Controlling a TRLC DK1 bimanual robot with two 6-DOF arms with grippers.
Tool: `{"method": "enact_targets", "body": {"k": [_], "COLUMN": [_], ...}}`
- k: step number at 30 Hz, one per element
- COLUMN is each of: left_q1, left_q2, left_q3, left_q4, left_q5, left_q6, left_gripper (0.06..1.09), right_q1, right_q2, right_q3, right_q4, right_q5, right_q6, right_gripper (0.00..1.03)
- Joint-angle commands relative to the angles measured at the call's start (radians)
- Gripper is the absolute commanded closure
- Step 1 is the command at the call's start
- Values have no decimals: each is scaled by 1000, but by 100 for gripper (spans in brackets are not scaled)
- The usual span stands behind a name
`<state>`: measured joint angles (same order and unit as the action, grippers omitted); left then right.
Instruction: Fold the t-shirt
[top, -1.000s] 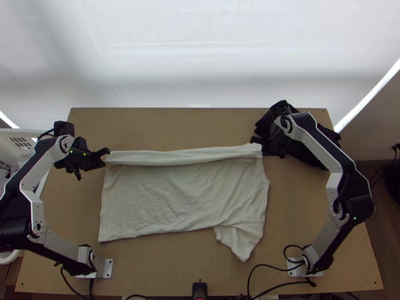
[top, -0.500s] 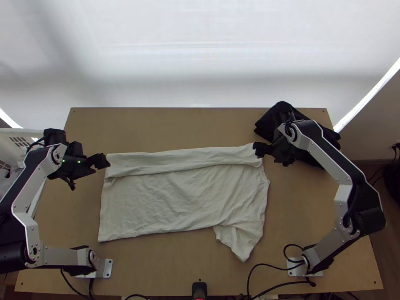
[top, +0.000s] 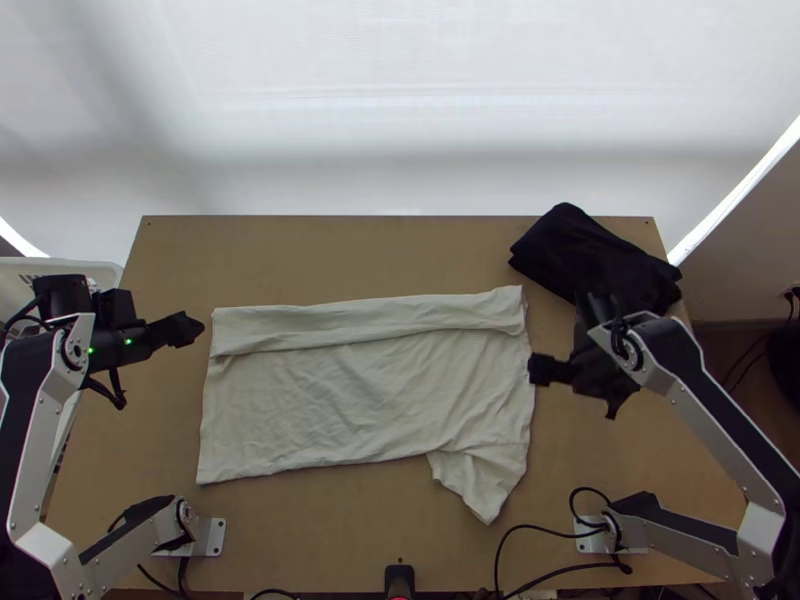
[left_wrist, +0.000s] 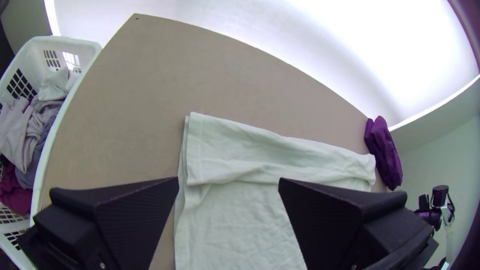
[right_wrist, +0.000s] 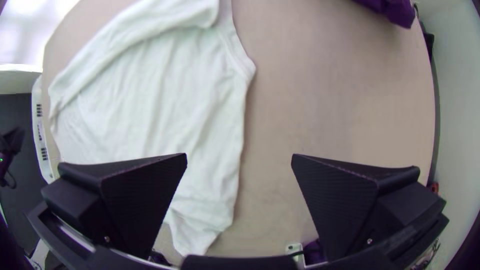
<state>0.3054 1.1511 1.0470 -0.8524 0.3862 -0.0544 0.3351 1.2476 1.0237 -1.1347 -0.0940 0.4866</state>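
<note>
Light wooden table (top: 350, 258) before a white backdrop (top: 400, 110)

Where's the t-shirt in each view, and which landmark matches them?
Top view: t-shirt, middle of the table.
Left wrist view: its folded strip, beyond the left gripper.
Right wrist view: its body, partly behind the right gripper.
Shared: dark cloth bundle, near the far right corner.

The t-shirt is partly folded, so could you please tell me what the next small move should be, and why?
I would probably bring the open right pincer to the sleeve jutting from the near edge of the t-shirt, ready to fold it inward: the far edge is folded over in a strip, but the near side has no such fold.
</note>
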Motion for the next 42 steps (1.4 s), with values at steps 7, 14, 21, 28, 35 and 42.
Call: {"method": "enact_targets", "body": {"k": [7,14,21,28,35,42], "left_q1": [-12,-14,-11,-6,-6,-32], "left_q2": [-13,-34,-39,-37,-21,-30], "left_q3": [-27,-27,-16,-5,47,25], "left_q4": [-30,-50,-63,-89,-316,-585], "left_q5": [14,14,13,11,11,-53], "left_q6": [7,4,5,24,272,570], "left_gripper": [11,11,11,11,11,12], "right_q1": [193,228,222,213,189,188], "right_q2": [-33,-77,-4,41,44,18], "right_q3": [-224,-330,-350,-372,-392,-402], "right_q4": [-100,89,174,240,260,271], "right_q5": [-145,-159,-159,-159,-159,-159], "right_q6": [50,53,40,26,14,-5], "right_gripper": [15,49,50,78,81,100]}}
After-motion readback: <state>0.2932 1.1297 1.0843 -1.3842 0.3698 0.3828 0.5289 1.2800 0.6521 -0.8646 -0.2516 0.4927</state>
